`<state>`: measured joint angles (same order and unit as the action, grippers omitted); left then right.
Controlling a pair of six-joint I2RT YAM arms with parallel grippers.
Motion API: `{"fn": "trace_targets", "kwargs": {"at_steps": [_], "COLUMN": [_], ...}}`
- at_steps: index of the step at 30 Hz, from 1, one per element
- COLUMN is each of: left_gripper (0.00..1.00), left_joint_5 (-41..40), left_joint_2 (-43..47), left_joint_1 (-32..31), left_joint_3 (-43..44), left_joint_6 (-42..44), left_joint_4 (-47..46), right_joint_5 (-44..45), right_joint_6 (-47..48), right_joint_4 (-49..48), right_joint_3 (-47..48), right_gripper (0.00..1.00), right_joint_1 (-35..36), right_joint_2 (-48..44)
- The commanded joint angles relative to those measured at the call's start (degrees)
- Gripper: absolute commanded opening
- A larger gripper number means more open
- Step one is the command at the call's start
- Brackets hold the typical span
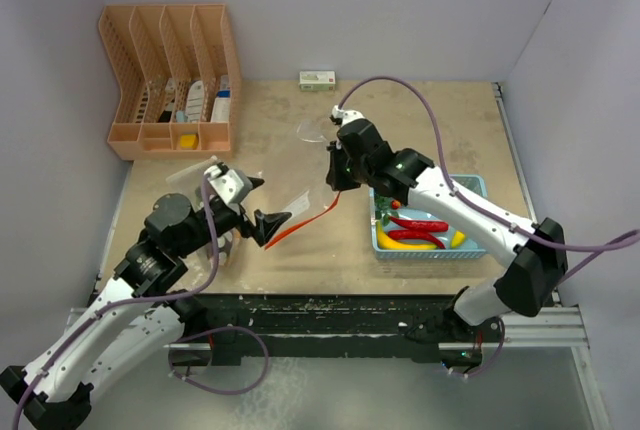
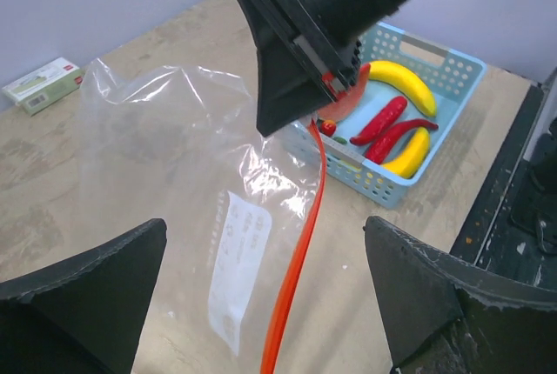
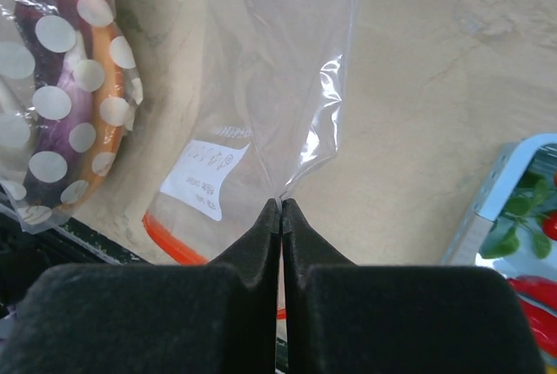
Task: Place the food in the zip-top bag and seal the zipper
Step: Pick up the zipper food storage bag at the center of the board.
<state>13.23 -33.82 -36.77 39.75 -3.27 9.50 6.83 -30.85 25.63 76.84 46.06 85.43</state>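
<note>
The zip-top bag is clear, with a white label and no dots, and hangs stretched above the table between the arms. Its red-orange zipper runs along the near edge. My right gripper is shut on the bag's plastic, pinching it at the fingertips. My left gripper is wide open, with the zipper lying between its fingers, untouched. The food lies in the blue basket: red chilis, yellow pieces, green leaves and an orange-red chunk.
A peach desk organizer stands at the back left. A small green-white box lies by the back wall. A second clear bag with white dots, holding a purple and orange item, lies under my left arm. The table's front edge is close.
</note>
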Motion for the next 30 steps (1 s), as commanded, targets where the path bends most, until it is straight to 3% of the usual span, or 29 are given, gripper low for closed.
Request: {"fn": "trace_targets", "kwargs": {"at_steps": [1, 11, 18, 24, 30], "left_gripper": [0.97, 0.89, 0.87, 0.75, 0.68], "left_joint_5": [7.0, 8.0, 7.5, 3.0, -0.1], "left_joint_2": [-1.5, -9.5, -8.8, -8.9, -8.4], "left_joint_1": [0.1, 0.1, 0.2, 0.1, 0.2], "left_joint_3": [2.3, 2.8, 0.1, 0.2, 0.0], "left_joint_6": [4.9, 8.0, 8.3, 7.9, 8.6], "left_joint_4": [-1.9, -3.5, -6.6, -4.9, -4.0], "right_joint_5": [0.3, -1.6, -3.2, -3.9, -4.2], "right_joint_6": [1.4, 0.5, 1.1, 1.5, 1.4], "right_joint_4": [4.9, 9.6, 11.9, 12.4, 13.4], "right_joint_3": [3.2, 10.4, 15.3, 16.4, 16.7], "right_gripper": [0.00, 0.00, 0.00, 0.00, 0.00], "right_joint_1": [-1.1, -2.5, -3.3, -3.4, -3.8], "right_joint_2": [-2.3, -5.3, -5.2, -6.7, -8.2]}}
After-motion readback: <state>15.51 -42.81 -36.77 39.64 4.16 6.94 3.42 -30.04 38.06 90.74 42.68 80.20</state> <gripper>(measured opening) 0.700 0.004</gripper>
